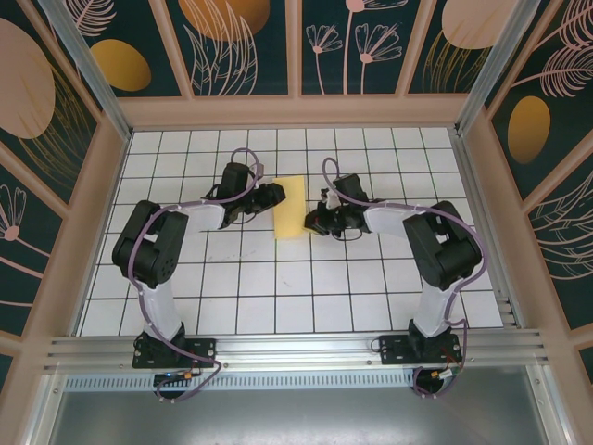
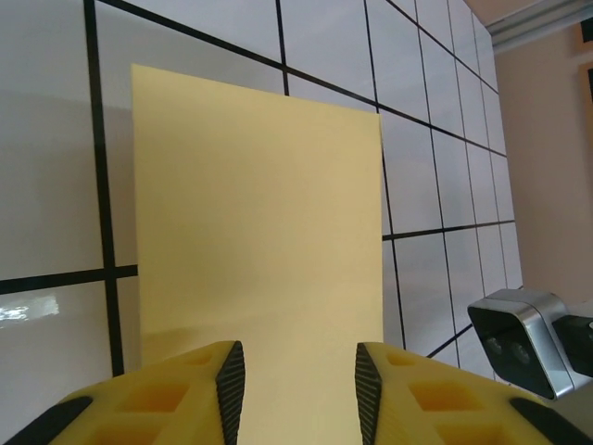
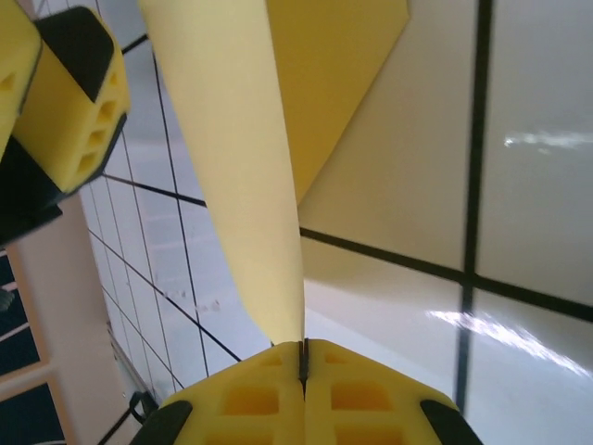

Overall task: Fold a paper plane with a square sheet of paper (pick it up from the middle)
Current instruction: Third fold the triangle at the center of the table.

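On the white gridded table [image 1: 278, 287], the left gripper [image 1: 271, 196] is seen at the left long edge of the yellow sheet of paper [image 1: 293, 206]. The sheet is presented from above as an upright rectangle, one tile wide and two tiles long, lying between the two grippers in the far middle of the table. In the left wrist view, the left gripper [image 2: 301, 375] is held released: its yellow fingers [image 2: 199, 389] are parted, and the flat sheet [image 2: 259, 232] is seen through the gap between them, on the tiles. A silver camera housing [image 2: 523, 338] is seen at the lower right of that view.

At the sheet's right edge, near its lower corner, the right gripper [image 1: 316, 221] is placed. In the right wrist view, the right gripper [image 3: 303, 357] is clenched, its pads pressed together on an edge of the paper [image 3: 236, 167]. From that pinch, one layer is curled upward, while a second, darker yellow layer [image 3: 343, 65] is left flat on the tiles behind it. A yellow finger of the left gripper [image 3: 69, 102] is seen at the upper left.
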Tool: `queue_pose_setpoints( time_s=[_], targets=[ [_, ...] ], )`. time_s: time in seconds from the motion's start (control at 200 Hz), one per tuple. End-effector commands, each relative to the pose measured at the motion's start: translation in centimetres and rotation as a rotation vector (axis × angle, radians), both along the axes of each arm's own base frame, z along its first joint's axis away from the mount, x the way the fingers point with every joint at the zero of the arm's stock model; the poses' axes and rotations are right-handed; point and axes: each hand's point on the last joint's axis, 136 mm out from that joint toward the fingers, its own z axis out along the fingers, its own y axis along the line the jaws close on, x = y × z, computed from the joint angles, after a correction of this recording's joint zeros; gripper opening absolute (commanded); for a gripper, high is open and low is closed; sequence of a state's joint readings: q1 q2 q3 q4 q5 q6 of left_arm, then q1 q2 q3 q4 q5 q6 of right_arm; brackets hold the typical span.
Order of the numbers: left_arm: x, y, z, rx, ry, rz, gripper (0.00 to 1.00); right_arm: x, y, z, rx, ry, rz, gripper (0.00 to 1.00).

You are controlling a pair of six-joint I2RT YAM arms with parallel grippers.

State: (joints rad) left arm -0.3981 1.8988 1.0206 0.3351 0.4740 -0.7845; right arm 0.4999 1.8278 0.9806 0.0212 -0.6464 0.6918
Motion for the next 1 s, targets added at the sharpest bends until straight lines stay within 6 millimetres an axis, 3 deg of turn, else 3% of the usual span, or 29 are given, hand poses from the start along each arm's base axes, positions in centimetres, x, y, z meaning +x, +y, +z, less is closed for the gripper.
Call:
queue_pose_setpoints(
  time_s=[0.0, 0.185, 0.405, 0.575, 0.996],
  targets=[
    [-0.1, -0.9, 0.1, -0.060, -0.009, -0.041, 0.37, -1.8, -0.6, 0.3, -0.023, 0.018, 0.087, 0.00],
    [-0.4, -1.3, -1.7, -0.033, 0.037, -0.049, 0.35, -1.3, -0.5, -0.1, -0.024, 0.029, 0.063, 0.01],
    [-0.3, 0.0, -4.7, 0.065, 0.098, 0.011, 0.30, -0.7, -0.1, 0.5, 0.014, 0.020, 0.028, 0.11],
    [-0.3, 0.2, -5.1, 0.076, 0.103, 0.017, 0.30, -1.0, 0.2, 0.7, 0.034, 0.038, 0.020, 0.20],
    [-0.4, 0.3, -5.9, 0.087, 0.117, 0.019, 0.29, -1.8, -0.3, 0.7, 0.058, 0.081, -0.047, 0.20]
  ],
)
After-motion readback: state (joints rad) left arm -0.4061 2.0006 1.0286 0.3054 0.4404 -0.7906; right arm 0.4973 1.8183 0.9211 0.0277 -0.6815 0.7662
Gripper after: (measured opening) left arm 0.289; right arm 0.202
